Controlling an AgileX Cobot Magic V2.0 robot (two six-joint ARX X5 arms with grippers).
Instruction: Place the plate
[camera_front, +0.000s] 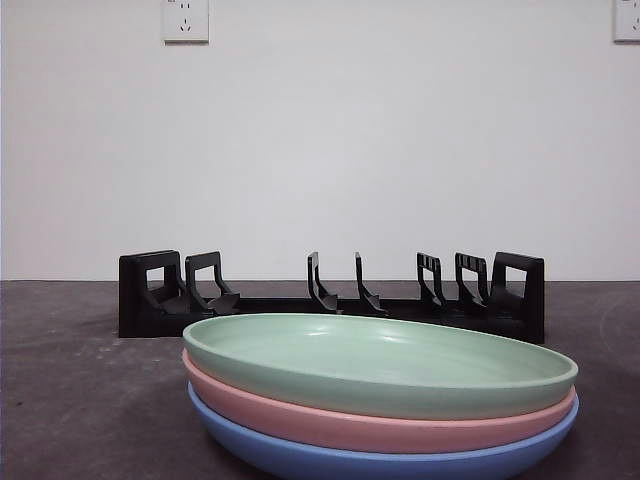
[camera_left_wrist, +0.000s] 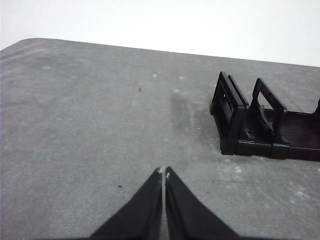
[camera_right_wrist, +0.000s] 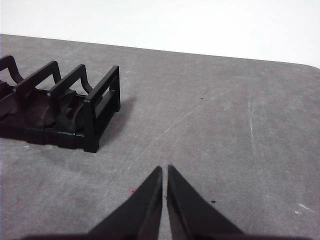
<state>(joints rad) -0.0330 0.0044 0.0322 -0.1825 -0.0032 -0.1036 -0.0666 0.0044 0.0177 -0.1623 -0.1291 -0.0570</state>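
Note:
Three plates are stacked near the front of the table: a green plate (camera_front: 380, 362) on top, a pink plate (camera_front: 330, 420) under it and a blue plate (camera_front: 330, 460) at the bottom. Behind them stands a black plate rack (camera_front: 330, 295) with empty slots. Its one end shows in the left wrist view (camera_left_wrist: 260, 120), its other end in the right wrist view (camera_right_wrist: 60, 107). My left gripper (camera_left_wrist: 164, 172) is shut and empty over bare table beside the rack. My right gripper (camera_right_wrist: 164, 169) is shut and empty beside the rack's other end. Neither arm shows in the front view.
The grey table (camera_front: 70, 400) runs back to a white wall with two sockets (camera_front: 185, 20). The table's far edge and rounded corners show in both wrist views.

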